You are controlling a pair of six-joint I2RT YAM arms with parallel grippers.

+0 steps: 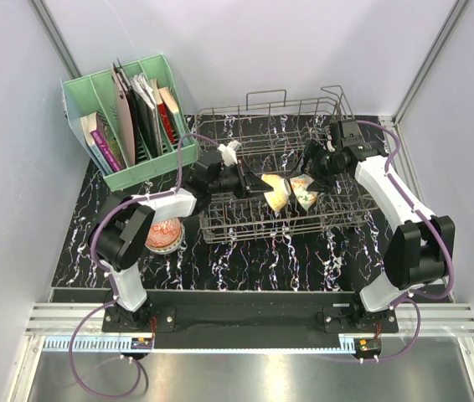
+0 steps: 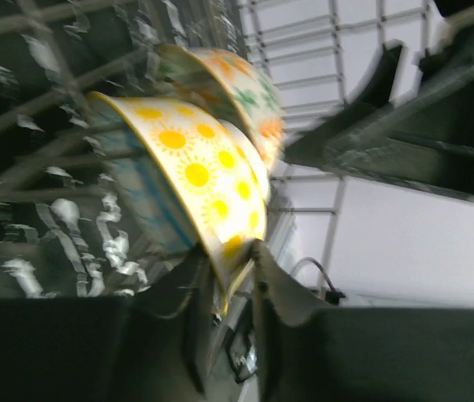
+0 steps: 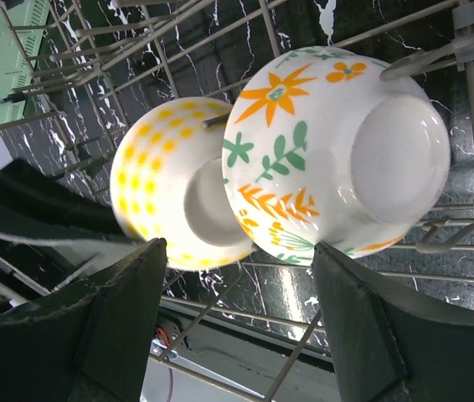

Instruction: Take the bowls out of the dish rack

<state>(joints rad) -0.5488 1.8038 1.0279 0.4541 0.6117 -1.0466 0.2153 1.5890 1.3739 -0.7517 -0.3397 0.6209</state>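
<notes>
Now, sun-dotted bowl (image 2: 188,167) tight between left jaws, floral bowl (image 3: 329,142) alongside.

Around me stand plain pale grey-white walls (image 1: 245,42), evenly lit, meeting thin metal corner posts (image 1: 53,35) at the upper left and upper right. Below me lies a black marble-patterned tabletop with white veins (image 1: 254,260). At the upper left, a mint-green plastic file holder (image 1: 149,172) keeps upright books (image 1: 132,113). Along the bottom edge run ribbed aluminium rails (image 1: 61,318) and a shiny steel sheet (image 1: 245,373).
</notes>
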